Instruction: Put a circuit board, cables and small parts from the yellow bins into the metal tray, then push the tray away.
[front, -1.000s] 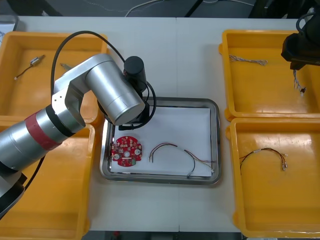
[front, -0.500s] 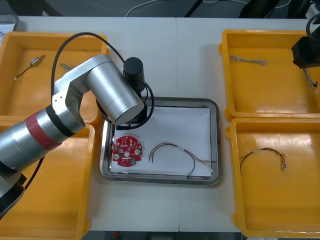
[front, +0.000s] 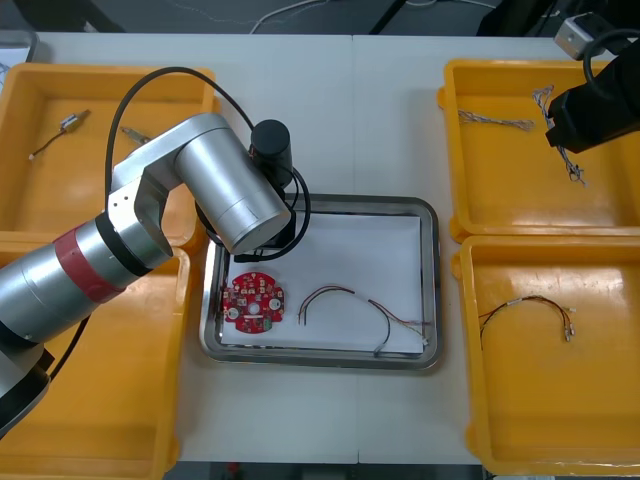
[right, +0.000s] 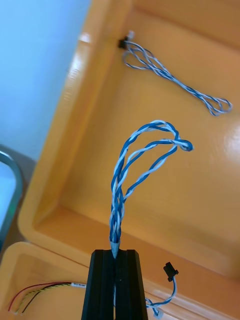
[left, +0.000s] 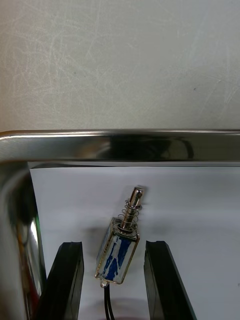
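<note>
The metal tray (front: 436, 280) sits at the middle of the table (front: 380, 110), lined white inside. A round red circuit board (front: 252, 303) lies flat toward the tray's 8 o'clock corner. Two thin cables sprawl from the centre toward 5 o'clock: a red and yellow cable (front: 325, 295) and a darker cable (front: 395, 320).

Near the 11 o'clock corner a small metal part (left: 119, 245) lies on the white liner, just inside the shiny rim (left: 120, 146). The left pincer (left: 113, 245) hangs over it with its fingers spread, one on each side of the part and neither touching it. In the front view the left arm (front: 200, 190) reaches in from 8 o'clock and covers that corner.

At 2 o'clock from the tray, the right pincer (right: 115, 252) is pressed together on a twisted blue and white cable (right: 135, 165). The cable rises in a loop beyond the fingertips, over the far right yellow bin (front: 520, 200). A second twisted cable (right: 170, 80) lies on that bin's floor.

At 4 o'clock from the tray, the near right bin (front: 540, 400) holds another red and yellow cable (front: 530, 305). At 10 o'clock, the far left bin (front: 40, 190) holds a wired metal part (front: 72, 122).
</note>
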